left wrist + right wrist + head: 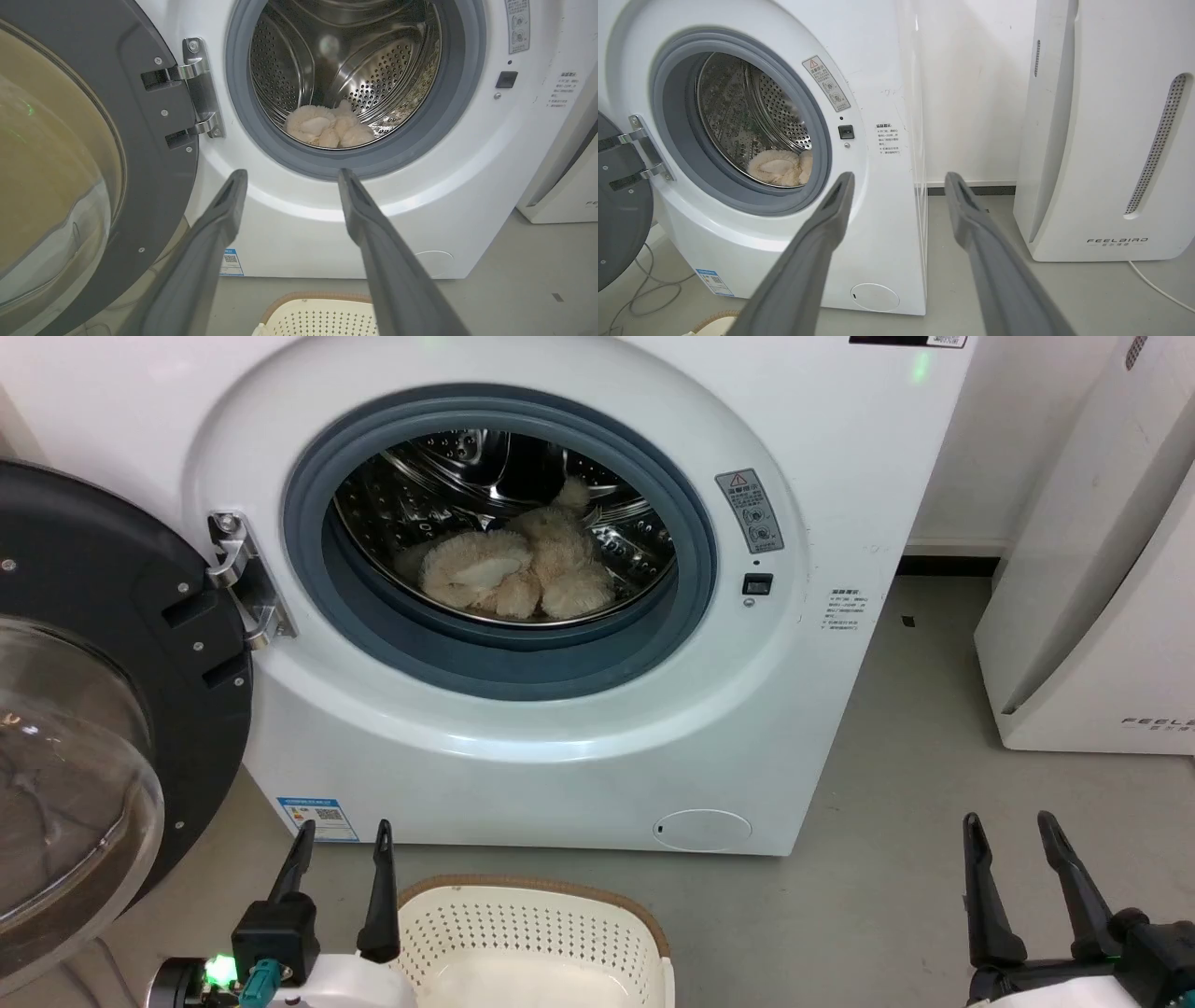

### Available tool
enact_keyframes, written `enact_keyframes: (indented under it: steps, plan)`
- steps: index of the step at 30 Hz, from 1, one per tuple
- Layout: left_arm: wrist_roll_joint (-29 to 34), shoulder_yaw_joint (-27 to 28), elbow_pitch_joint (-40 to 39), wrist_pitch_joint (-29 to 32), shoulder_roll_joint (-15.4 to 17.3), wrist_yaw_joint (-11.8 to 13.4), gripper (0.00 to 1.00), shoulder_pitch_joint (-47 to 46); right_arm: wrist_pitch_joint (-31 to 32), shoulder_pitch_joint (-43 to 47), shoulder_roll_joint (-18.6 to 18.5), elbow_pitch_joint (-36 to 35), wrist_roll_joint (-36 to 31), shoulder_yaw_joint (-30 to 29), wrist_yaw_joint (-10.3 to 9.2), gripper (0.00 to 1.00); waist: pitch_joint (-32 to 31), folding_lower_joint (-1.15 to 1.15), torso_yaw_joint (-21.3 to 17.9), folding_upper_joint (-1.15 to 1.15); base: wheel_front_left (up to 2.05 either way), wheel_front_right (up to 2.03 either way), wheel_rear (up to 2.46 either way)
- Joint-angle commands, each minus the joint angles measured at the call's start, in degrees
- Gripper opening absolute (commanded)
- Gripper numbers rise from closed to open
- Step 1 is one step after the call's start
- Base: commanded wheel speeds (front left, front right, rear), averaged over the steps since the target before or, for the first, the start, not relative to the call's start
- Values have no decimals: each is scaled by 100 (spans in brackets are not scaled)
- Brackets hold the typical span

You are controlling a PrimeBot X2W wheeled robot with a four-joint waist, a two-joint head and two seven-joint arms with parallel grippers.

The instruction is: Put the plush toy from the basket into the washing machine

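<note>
Cream plush toy is lying low in the steel drum of the washing machine, toward the front, just behind the grey door ring. Both are hanging spread apart, gripping nothing: left pincer just beside the basket rim, right pincer over bare floor. I'm watching two risks: fur getting pinched at the ring if the door swings shut, and my left arm clipping the basket or the door.

A grey floor meets a white wall beside a white FEELBIRD appliance.
</note>
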Motion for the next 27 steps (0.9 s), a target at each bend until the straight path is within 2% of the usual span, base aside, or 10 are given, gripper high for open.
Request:
enact_keyframes:
  steps: [1,2,27]
  plan:
    - [59,-27,24,-25,-29,6,100,63,-25,79,-1,25,-3,-6,-4,100,-5,1,-4,0,0,0,0]
    - [31,-21,20,2,-9,-2,0,0,1,3,0,10,0,0,0,0,-7,1,-4,0,0,0,0]
    - [53,-28,-199,269,-22,-12,0,18,264,-84,0,-19,-162,74,-1,0,-19,1,-53,0,0,0,0]
